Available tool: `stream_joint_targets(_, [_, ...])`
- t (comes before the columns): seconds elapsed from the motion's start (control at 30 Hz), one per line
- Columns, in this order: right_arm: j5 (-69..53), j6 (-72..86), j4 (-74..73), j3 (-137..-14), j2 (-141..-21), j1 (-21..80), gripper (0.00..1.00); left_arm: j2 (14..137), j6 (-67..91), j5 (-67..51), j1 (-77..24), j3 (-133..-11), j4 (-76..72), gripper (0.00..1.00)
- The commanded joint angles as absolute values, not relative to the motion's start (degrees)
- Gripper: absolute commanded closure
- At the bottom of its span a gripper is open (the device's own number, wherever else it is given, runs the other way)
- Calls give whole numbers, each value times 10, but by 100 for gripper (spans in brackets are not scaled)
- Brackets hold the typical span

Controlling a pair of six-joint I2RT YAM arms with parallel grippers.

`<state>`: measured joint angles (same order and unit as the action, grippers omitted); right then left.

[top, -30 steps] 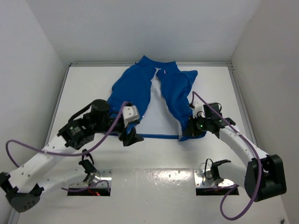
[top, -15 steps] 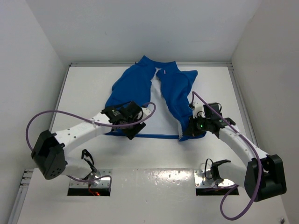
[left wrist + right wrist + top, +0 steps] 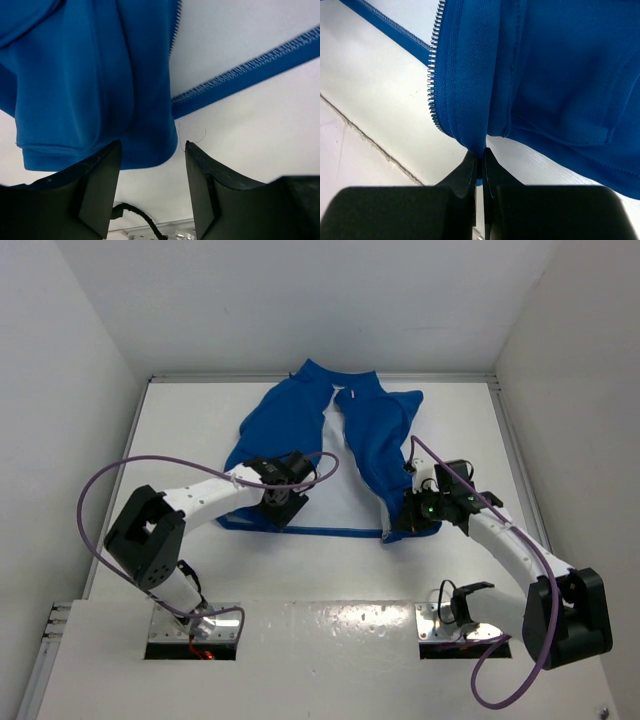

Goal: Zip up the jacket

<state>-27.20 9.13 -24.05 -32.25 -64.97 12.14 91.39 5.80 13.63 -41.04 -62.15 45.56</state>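
Early stage. Shows jacket (image 3: 365, 440) spread near table's far edge, front gaping, zipper teeth (image 3: 434, 75) unjoined. Pinches right hem corner in right gripper (image 3: 480, 159), jaws closed tight. Straddles left hem corner with left gripper (image 3: 152, 148), jaws wide, holding nothing. Leaves mating ends, zipping.

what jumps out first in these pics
A royal-blue sleeveless fabric jacket lies unzipped, front panels spread in a V, at the far middle of the white table. The right arm pinches the right panel's near corner with shut jaws, while the left arm holds open jaws over the left panel's hem.
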Motion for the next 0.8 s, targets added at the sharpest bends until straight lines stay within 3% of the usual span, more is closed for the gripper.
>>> stream_joint_targets(0.0, [-272,85,-233,-321,-650,123,100,929,74,149,-400,-645,456,41])
stream_joint_targets(0.77, [-266,82,-230,-316,-650,125,100,917,80,127,-410,-651,481,44])
